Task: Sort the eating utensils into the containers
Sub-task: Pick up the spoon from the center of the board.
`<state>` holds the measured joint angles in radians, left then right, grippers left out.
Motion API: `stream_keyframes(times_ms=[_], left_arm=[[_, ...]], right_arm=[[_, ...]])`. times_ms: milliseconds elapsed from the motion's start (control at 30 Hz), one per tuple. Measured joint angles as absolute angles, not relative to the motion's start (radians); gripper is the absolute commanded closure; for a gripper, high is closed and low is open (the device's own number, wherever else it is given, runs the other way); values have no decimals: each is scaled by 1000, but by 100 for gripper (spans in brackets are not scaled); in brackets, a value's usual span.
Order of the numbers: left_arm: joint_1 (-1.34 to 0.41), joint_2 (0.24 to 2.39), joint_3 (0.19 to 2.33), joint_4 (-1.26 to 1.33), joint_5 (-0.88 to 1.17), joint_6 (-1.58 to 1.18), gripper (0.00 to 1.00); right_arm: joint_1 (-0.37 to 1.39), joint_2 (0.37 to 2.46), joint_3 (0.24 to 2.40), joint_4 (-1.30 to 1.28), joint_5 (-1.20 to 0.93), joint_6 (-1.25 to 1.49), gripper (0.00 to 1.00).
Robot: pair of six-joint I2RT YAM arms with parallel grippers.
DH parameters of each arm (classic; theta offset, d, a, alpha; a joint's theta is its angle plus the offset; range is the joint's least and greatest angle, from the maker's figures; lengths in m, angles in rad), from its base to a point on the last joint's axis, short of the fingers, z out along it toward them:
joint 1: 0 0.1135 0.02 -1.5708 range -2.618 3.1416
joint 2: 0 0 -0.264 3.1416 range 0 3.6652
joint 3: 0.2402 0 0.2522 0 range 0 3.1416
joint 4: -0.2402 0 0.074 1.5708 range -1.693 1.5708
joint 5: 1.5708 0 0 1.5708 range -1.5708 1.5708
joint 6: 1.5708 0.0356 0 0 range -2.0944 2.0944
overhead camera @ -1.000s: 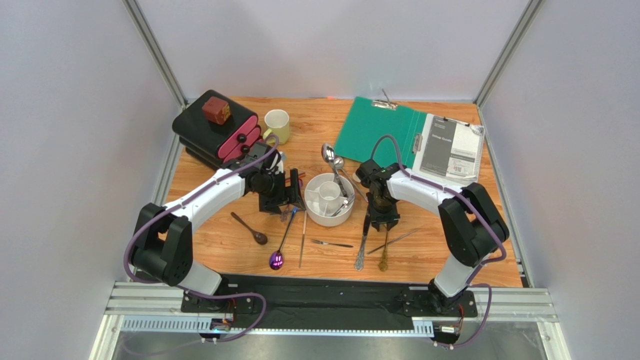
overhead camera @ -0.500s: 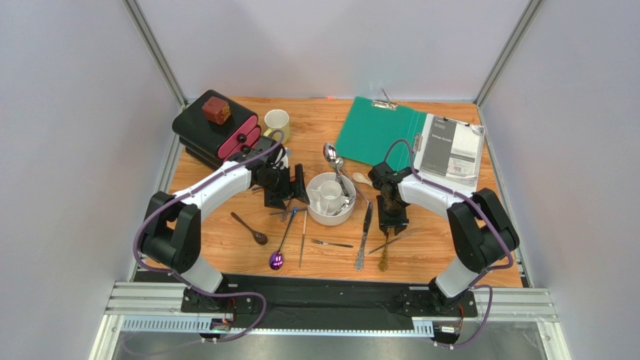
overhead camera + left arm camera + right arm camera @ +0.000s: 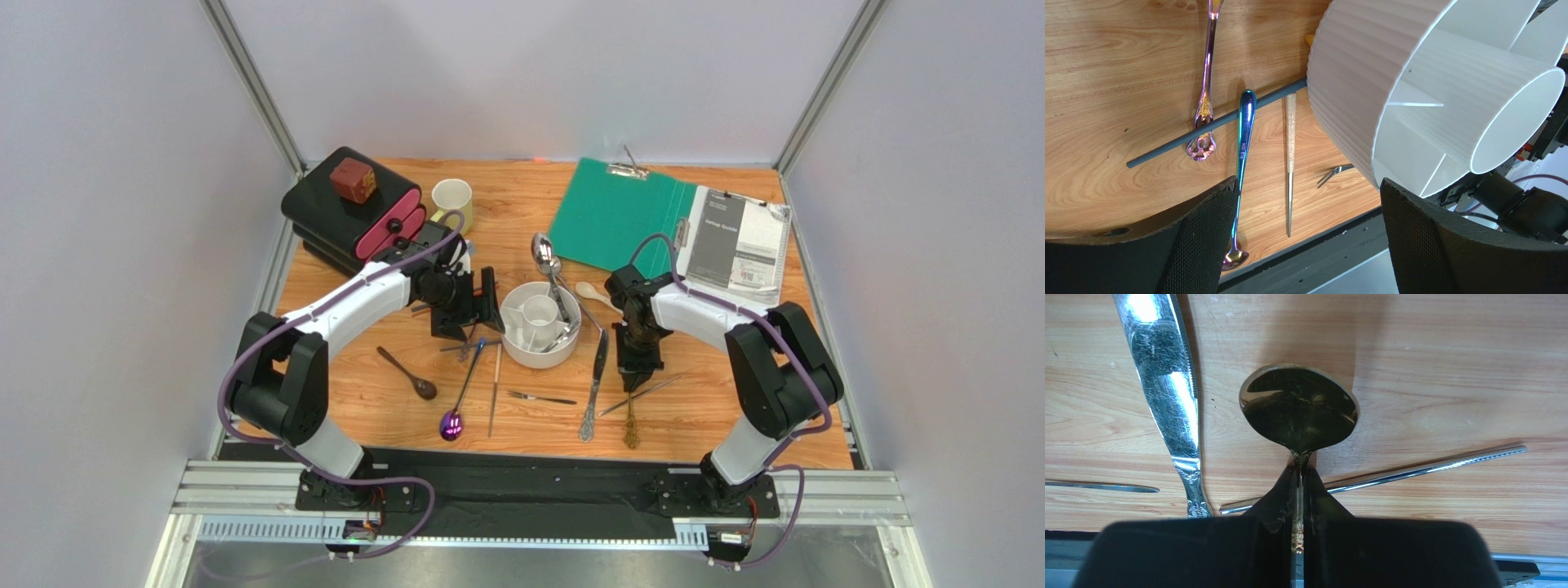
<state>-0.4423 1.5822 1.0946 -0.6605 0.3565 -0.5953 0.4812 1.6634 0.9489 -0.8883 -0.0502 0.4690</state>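
Clamping near its bowl, the right gripper [image 3: 1299,475] holds the gold spoon [image 3: 1298,410].

The holder [image 3: 1358,86] is plain white, its outer wall finely ribbed. The gold spoon [image 3: 1298,410] is a dark, mirror-bright gold. The knife [image 3: 1165,367] is silver with an embossed pattern on its handle, and the silver chopstick [image 3: 1425,470] has a dotted end. The iridescent spoon [image 3: 1242,153] shifts from teal through blue to purple. The ornate handle [image 3: 1206,79] is pink-violet with gold tints. The grey chopstick [image 3: 1211,125] is a flat slate colour, and the tan chopstick [image 3: 1290,122] is pale wood tone running to silver. The left gripper [image 3: 1308,182] and right gripper [image 3: 1298,474] are matte black. The table [image 3: 736,417] is orange-brown with wavy grain, the folder [image 3: 607,214] green, the mug [image 3: 456,221] pale yellow
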Motion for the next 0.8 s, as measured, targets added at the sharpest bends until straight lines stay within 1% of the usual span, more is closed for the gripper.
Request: stream_keyframes(times_ms=[267, 467, 600, 800], left_arm=[[-441, 1558, 1091, -661, 345, -591, 10], [-421, 1533, 1069, -651, 338, -594, 10], [-409, 1530, 1054, -644, 342, -598, 10], [-404, 1546, 1053, -629, 365, -608, 10]], right_arm=[[481, 1611, 977, -909, 6, 475, 100], [481, 1488, 1116, -962, 56, 477, 100], [481, 1441, 1220, -983, 75, 463, 100], [481, 1428, 1333, -896, 49, 390, 100]])
